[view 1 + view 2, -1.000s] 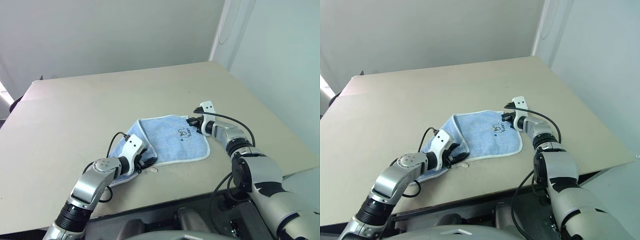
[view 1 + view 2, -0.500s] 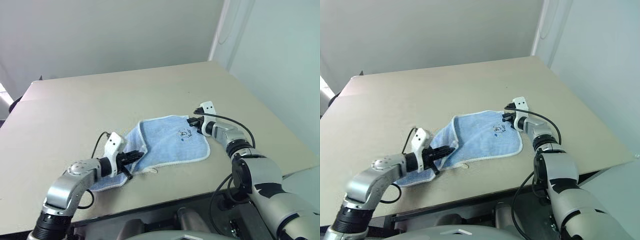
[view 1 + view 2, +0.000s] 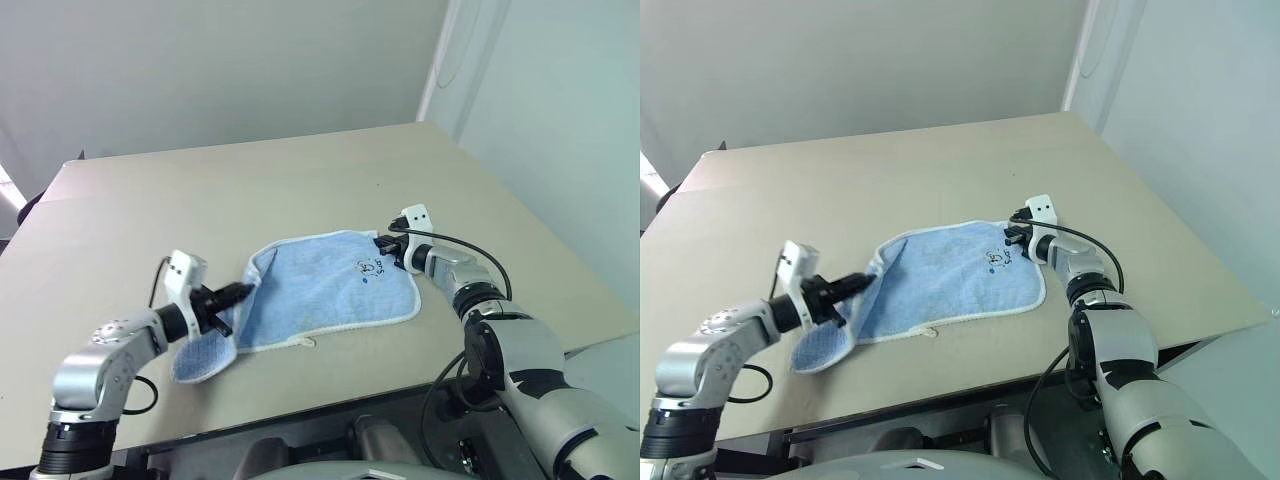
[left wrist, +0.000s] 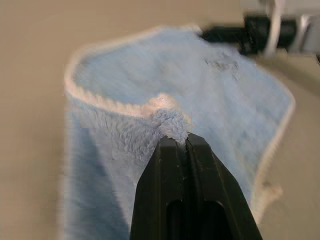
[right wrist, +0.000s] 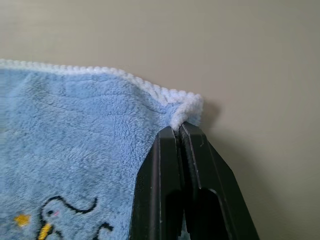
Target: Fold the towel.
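Apparently both the left gripper (image 4: 179, 141) and right gripper (image 5: 179, 129) pinch towel (image 3: 330, 290) corners.

Fluffy light blue terry cloth towel (image 3: 325, 290) with white stitched looped edging, smooth matt beige bench (image 3: 250, 190), matt black plastic-looking jaws, glossy silver arm casings

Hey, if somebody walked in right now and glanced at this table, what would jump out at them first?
The light blue towel, spread near the front of the tan table and pinched at two corners. The left gripper is shut on its left corner and holds it off the table, with cloth sagging below; the right gripper is shut on the far right corner, low at the table beside the small dark logo.
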